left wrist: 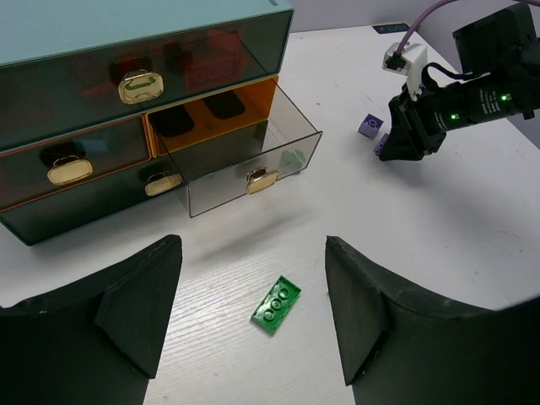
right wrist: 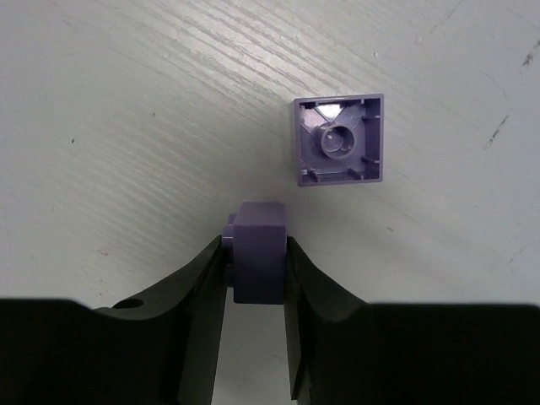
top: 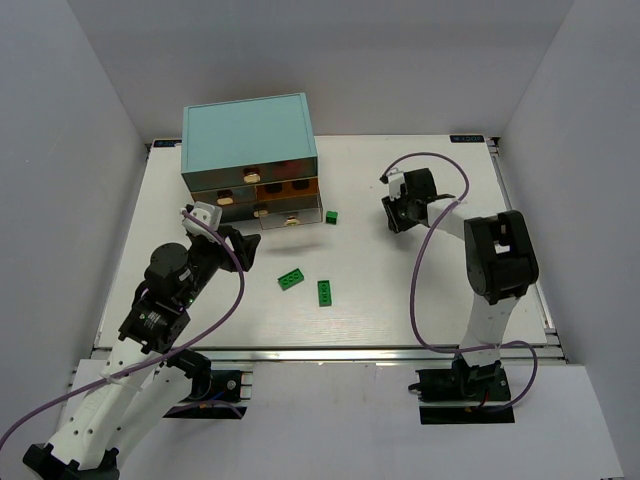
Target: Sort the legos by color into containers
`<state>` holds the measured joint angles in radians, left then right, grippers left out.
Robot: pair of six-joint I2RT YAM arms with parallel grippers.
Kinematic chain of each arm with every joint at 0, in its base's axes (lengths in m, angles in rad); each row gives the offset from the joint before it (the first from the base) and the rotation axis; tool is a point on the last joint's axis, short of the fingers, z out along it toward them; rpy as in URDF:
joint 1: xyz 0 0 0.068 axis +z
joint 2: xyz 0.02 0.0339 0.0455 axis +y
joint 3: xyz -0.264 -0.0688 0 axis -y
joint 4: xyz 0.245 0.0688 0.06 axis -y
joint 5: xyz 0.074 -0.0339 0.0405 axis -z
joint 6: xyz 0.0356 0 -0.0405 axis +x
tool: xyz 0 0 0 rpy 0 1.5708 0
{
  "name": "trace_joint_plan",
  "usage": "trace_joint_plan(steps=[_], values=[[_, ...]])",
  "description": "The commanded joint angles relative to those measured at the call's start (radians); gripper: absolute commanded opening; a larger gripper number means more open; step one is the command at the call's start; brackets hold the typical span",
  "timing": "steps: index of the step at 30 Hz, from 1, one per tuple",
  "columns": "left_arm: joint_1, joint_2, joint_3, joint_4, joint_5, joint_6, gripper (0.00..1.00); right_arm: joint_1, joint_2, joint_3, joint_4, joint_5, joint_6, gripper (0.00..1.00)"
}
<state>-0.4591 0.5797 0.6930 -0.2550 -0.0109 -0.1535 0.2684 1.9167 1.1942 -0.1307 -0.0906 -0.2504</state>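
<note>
Your right wrist view shows the right hand point(right wrist: 256, 263) clamped on a small lavender plastic brick point(right wrist: 258, 229) at the white worktop point(right wrist: 126, 126). The top view hides that brick. Your left hand point(left wrist: 253, 253) is held open, off to the left of the green flat bricks point(left wrist: 277, 305).

No text, number or brand can be read. A small dark label point(top: 466, 138) is seen at the far edge of the table point(top: 400, 290), toward one o'clock; it is possibly printed, but illegible.
</note>
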Motion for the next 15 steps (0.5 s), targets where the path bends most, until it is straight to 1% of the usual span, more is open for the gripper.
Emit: trace_joint_plan(steps=[1, 2, 3, 5, 6, 7, 9, 12, 14, 15], values=[[0.007, -0.007, 0.002, 0.008, 0.009, 0.012, 0.79, 0.006, -0.090, -0.022, 0.034, -0.041, -0.087, 0.08], [0.007, -0.011, 0.002, 0.011, 0.009, 0.012, 0.79, 0.008, -0.113, -0.040, 0.029, -0.060, -0.110, 0.04], [0.007, -0.015, -0.001, 0.011, 0.009, 0.014, 0.79, 0.014, -0.164, -0.050, 0.019, -0.111, -0.157, 0.00], [0.007, -0.020, -0.003, 0.017, 0.009, 0.014, 0.79, 0.035, -0.227, -0.065, -0.018, -0.173, -0.206, 0.00], [0.007, -0.021, -0.004, 0.019, 0.009, 0.015, 0.79, 0.043, -0.287, -0.080, -0.029, -0.228, -0.258, 0.00], [0.007, -0.021, -0.004, 0.022, 0.043, 0.015, 0.79, 0.054, -0.315, -0.085, -0.050, -0.254, -0.280, 0.00], [0.007, -0.023, -0.007, 0.023, 0.043, 0.017, 0.79, 0.101, -0.391, -0.081, -0.063, -0.302, -0.311, 0.00], [0.007, -0.020, -0.010, 0.022, 0.042, 0.019, 0.79, 0.163, -0.442, -0.032, -0.076, -0.337, -0.346, 0.00], [0.007, -0.018, -0.010, 0.020, 0.034, 0.020, 0.79, 0.213, -0.444, 0.036, -0.092, -0.347, -0.336, 0.00], [0.007, -0.017, -0.010, 0.020, 0.031, 0.022, 0.79, 0.238, -0.437, 0.036, -0.101, -0.345, -0.333, 0.00]])
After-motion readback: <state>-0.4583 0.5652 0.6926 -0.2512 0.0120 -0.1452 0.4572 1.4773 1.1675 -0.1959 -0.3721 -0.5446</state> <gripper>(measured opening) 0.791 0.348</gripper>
